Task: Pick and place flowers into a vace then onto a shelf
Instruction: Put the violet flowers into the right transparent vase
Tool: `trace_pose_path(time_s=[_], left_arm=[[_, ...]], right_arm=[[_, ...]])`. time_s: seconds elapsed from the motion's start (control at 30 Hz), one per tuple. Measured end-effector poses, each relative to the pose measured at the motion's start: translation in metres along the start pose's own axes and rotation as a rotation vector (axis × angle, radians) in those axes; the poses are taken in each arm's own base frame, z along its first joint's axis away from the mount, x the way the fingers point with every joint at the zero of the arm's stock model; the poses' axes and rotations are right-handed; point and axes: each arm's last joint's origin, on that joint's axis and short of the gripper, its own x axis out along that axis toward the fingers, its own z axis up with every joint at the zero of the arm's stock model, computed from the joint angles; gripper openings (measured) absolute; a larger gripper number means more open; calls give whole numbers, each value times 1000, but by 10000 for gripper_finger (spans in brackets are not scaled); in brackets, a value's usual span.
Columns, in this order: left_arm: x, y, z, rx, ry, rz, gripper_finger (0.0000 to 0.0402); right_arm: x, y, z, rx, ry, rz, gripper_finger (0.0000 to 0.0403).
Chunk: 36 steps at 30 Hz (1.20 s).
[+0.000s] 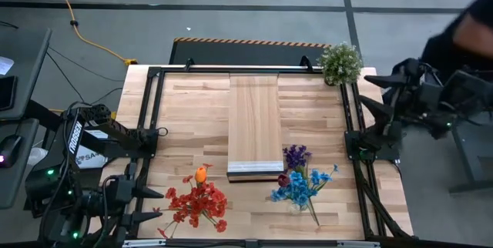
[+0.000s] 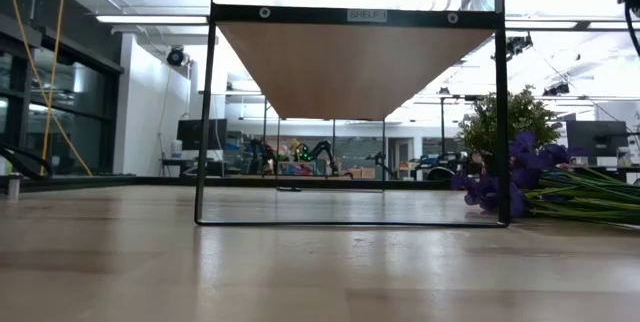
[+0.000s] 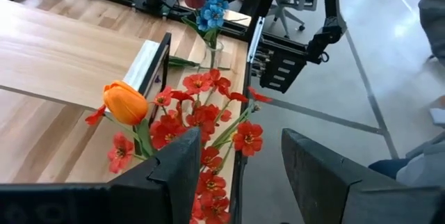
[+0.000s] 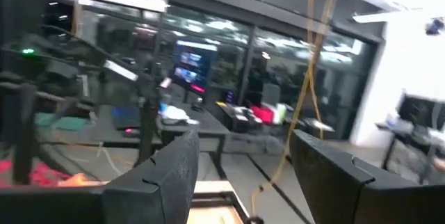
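Observation:
A bunch of red flowers (image 1: 197, 203) with one orange tulip (image 3: 125, 103) stands on the table near its near edge. To its right, blue flowers (image 1: 296, 189) and a maroon head stand in a clear glass vase (image 3: 213, 53), and purple flowers (image 2: 500, 184) lie beside them with their stems flat. The shelf (image 1: 254, 117) stands at the table's middle. My left gripper (image 3: 240, 182) is open, raised at the red bunch's left end. My right gripper (image 4: 240, 175) is open and raised at the table's right edge (image 1: 375, 94), pointing level toward the left.
A bushy potted plant (image 1: 340, 63) stands at the far right corner. A black frame rail (image 1: 154, 109) runs along the table's sides. A person (image 1: 470, 17) is beyond the far right corner. Bare tabletop lies to the left and right of the shelf.

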Motion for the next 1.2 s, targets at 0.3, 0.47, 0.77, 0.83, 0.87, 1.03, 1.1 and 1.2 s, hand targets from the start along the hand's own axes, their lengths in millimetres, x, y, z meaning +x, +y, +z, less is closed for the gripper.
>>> trace_pose_path(time_s=[0.3, 0.47, 0.77, 0.83, 0.87, 1.03, 1.1, 1.2], left_arm=[[0, -2, 0, -18, -4, -11, 232], [0, -2, 0, -20, -7, -12, 232], [0, -6, 1, -51, -14, -34, 232], [0, -6, 1, -50, -13, -34, 232], [0, -6, 1, -50, -13, -34, 232], [0, -6, 1, -47, -13, -34, 232], [0, -6, 1, -43, -13, -34, 232], [0, -6, 1, -24, -14, -34, 232]], right_arm=[[12, 20, 31, -103, 26, 105, 212], [24, 33, 33, -166, 99, 89, 213], [39, 25, 10, -123, 319, 28, 213], [41, 19, 2, -89, 386, 20, 212], [41, 16, -2, -70, 420, 5, 211], [42, 4, -22, 7, 575, -64, 215], [41, 0, -28, 44, 630, -81, 216], [42, -3, -31, 100, 671, -89, 218]])
